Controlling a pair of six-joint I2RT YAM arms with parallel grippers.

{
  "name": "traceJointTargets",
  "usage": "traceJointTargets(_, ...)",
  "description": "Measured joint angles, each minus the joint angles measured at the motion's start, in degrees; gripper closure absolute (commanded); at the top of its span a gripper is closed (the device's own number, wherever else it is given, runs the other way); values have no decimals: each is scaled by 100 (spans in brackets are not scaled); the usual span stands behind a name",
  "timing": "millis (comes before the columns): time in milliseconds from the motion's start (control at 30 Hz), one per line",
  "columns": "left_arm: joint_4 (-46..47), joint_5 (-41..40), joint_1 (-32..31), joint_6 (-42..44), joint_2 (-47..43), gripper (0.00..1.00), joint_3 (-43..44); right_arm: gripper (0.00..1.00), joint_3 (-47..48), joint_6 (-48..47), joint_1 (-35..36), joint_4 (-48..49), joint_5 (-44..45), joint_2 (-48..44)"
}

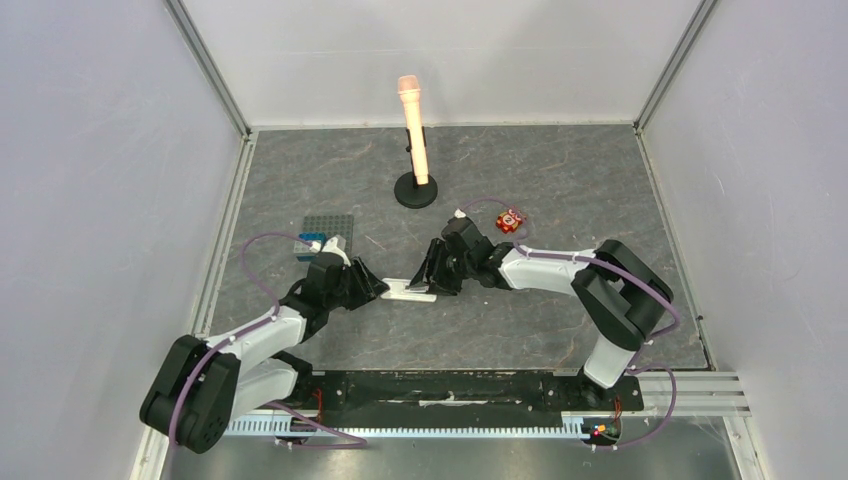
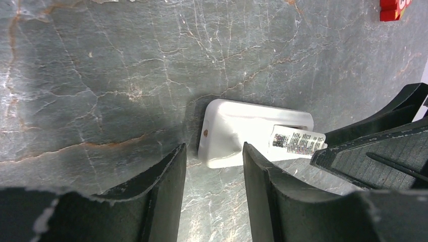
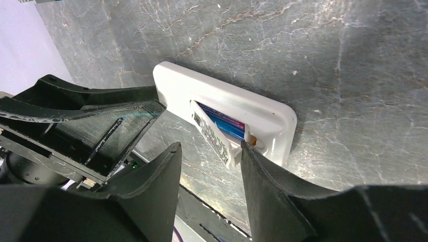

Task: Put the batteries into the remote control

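The remote control [image 1: 408,291] lies back-up on the tabletop [image 1: 560,190], between the two hands. Its back is open, and the blue batteries [image 3: 225,122] sit inside. The labelled cover [image 3: 212,138] leans tilted over them. The left hand [image 2: 214,151] is released, its fingers spread either side of one end of the remote. The right hand [image 3: 209,148], at the remote's other end, is also spread, with the cover between its fingers but not clamped. A red block [image 1: 511,220] lies beyond the remote.
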Motion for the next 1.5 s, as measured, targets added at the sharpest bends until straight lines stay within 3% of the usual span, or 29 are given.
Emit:
traceJointTargets(533, 39, 13, 0, 11, 44, 51, 0, 57, -201, 2, -55, -238, 17, -260)
traceJointTargets(1200, 37, 13, 0, 11, 39, 51, 0, 88, -192, -350, -87, -472, 208, -295)
traceJointTargets(1500, 37, 11, 0, 13, 39, 51, 0, 91, -116, -363, -90, -466, 203, -249)
